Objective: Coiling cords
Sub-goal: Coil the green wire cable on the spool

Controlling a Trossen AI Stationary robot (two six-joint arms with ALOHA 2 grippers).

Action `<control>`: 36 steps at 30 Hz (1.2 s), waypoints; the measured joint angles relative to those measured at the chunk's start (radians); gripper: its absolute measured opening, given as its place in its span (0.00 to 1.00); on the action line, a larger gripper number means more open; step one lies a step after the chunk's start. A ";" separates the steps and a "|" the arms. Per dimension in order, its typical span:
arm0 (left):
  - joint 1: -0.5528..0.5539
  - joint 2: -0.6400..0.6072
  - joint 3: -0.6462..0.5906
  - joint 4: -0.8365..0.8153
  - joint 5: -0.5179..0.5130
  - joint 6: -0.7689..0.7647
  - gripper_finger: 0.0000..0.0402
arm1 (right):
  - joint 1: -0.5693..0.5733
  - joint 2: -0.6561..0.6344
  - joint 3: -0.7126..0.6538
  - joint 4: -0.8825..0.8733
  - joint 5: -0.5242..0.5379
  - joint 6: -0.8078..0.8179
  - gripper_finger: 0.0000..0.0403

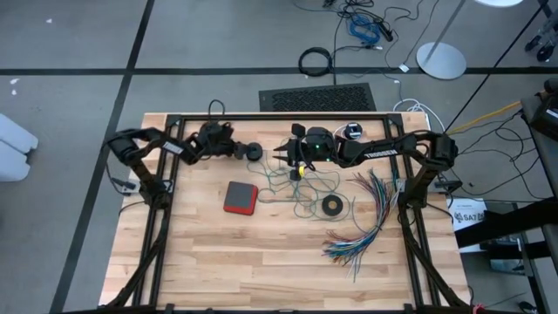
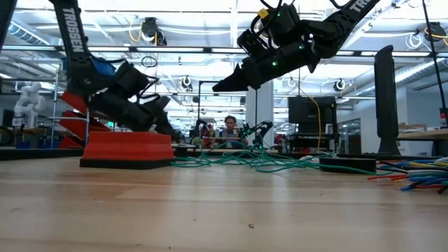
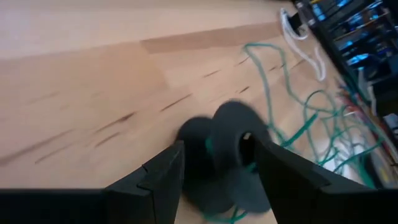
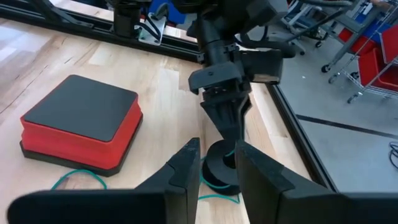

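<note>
Wooden bench point(image 1: 261, 253) seen from above, framed by a dark rail. Left arm reaches along the far edge; right arm reaches in from the opposite side toward the middle.

Left tool point(image 1: 237, 150) sits low at the far side of the bench, jaws standing wide on either side of a black spool point(image 1: 255, 151); in the left wrist view the spool point(image 3: 227, 155) lies between the fingers point(image 3: 158, 180), though blur hides whether they touch it.

Right tool point(image 1: 283, 153) hangs above the bench just beside the spool, jaws partly open and nothing visible between them; in the right wrist view its fingers point(image 4: 186, 171) frame the spool and the left tool point(image 4: 227, 134) beyond.

Red box point(image 1: 241, 197) with a dark top rests near the bench centre. Bundle of coloured wires point(image 1: 364, 222) fans out on the right side.

Teal cord point(image 1: 301, 187) lies in loose tangled loops on the bench between box and bundle, one strand running to the spool. White cord point(image 1: 418, 111) lies at the far right corner, near a small round piece point(image 1: 352, 132).

Black ring point(image 1: 332, 206) lies flat among the teal loops.
</note>
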 joint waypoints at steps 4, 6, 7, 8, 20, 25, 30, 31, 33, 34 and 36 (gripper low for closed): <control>-0.010 0.009 0.036 -0.003 0.003 -0.003 0.50 | 0.000 0.000 0.000 -0.009 0.000 0.003 0.22; -0.015 0.009 0.054 -0.010 0.003 0.004 0.48 | 0.000 0.000 0.000 -0.012 -0.001 0.014 0.22; -0.018 0.009 0.065 -0.027 0.002 0.014 0.46 | 0.000 0.000 0.000 -0.015 -0.001 0.021 0.22; -0.020 0.009 0.078 -0.056 0.002 0.031 0.43 | 0.000 0.000 0.000 -0.019 -0.001 0.023 0.22; -0.060 0.009 0.118 -0.190 -0.007 0.134 0.23 | 0.001 0.000 0.000 -0.042 -0.001 0.026 0.22; -0.066 0.009 0.118 -0.192 0.018 0.136 0.23 | 0.001 0.000 0.000 -0.047 -0.001 0.026 0.22; -0.063 0.014 0.118 -0.198 0.028 0.137 0.23 | 0.001 0.000 0.000 -0.053 -0.001 0.026 0.22; -0.061 0.014 0.118 -0.198 0.029 0.139 0.23 | 0.001 0.000 0.000 -0.058 -0.001 0.026 0.22; -0.056 0.014 0.118 -0.198 0.036 0.139 0.23 | 0.001 0.000 0.000 -0.069 0.000 0.026 0.22; -0.054 0.014 0.118 -0.198 0.044 0.139 0.23 | 0.001 0.000 0.000 -0.075 0.000 0.026 0.22; -0.049 0.014 0.118 -0.196 0.053 0.139 0.23 | 0.001 0.000 0.000 -0.083 0.000 0.026 0.22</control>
